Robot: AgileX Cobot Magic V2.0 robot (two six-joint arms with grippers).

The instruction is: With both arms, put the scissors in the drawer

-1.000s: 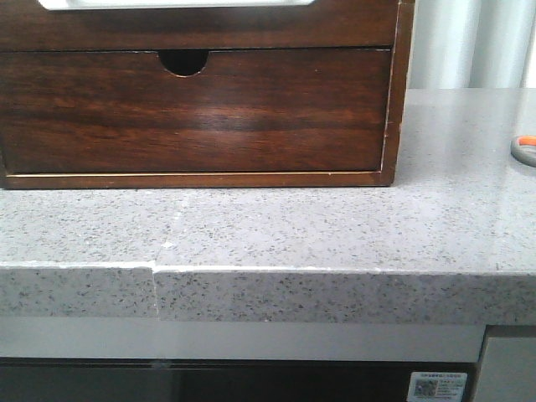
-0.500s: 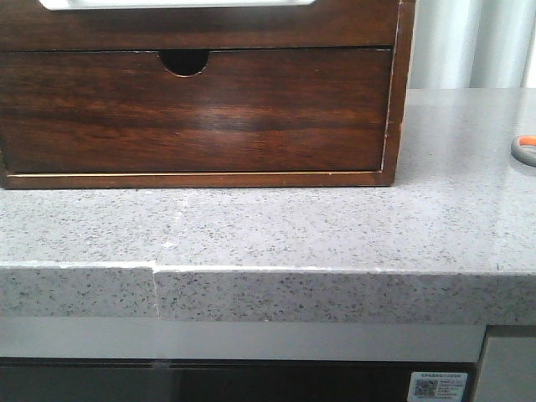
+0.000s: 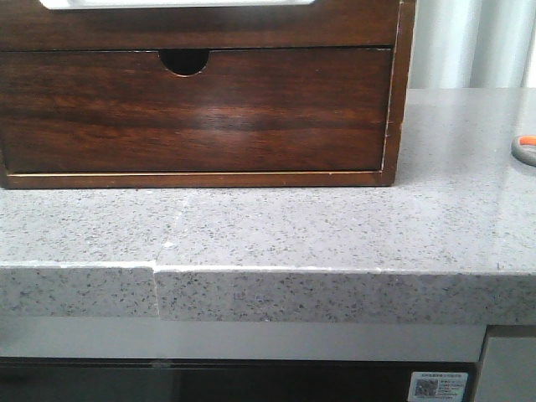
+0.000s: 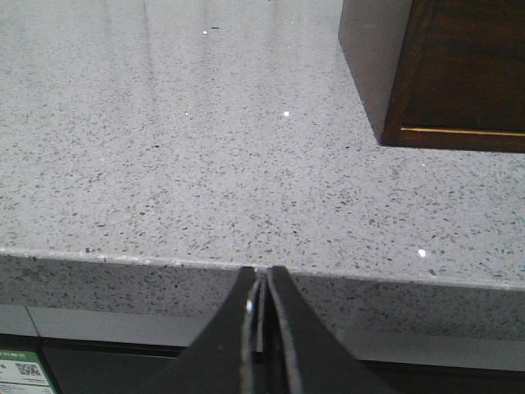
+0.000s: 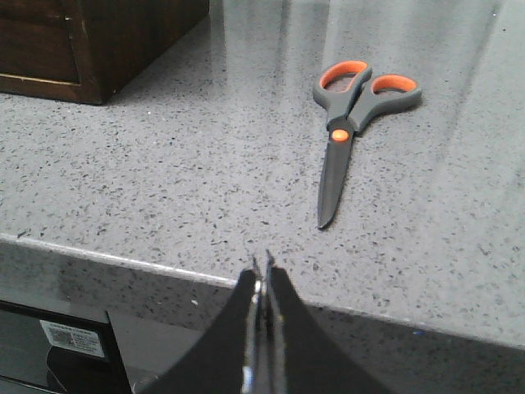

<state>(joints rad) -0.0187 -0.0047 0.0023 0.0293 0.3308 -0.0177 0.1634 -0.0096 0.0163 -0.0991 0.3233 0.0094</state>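
Observation:
The scissors (image 5: pixel 337 156), grey with orange inside the loops, lie flat and closed on the speckled stone counter in the right wrist view. Only a grey loop with orange shows at the far right edge of the front view (image 3: pixel 525 149). The drawer (image 3: pixel 193 27) is the dark wooden front of the cabinet with a half-round notch, and it looks closed. My right gripper (image 5: pixel 262 264) is shut and empty at the counter's front edge, short of the scissors' tip. My left gripper (image 4: pixel 262 277) is shut and empty at the front edge, left of the cabinet.
Above the drawer is a plain wooden band with a white strip above it. The cabinet's corner shows in the left wrist view (image 4: pixel 459 74) and the right wrist view (image 5: pixel 98 41). The counter (image 3: pixel 335 226) has a seam near its left front.

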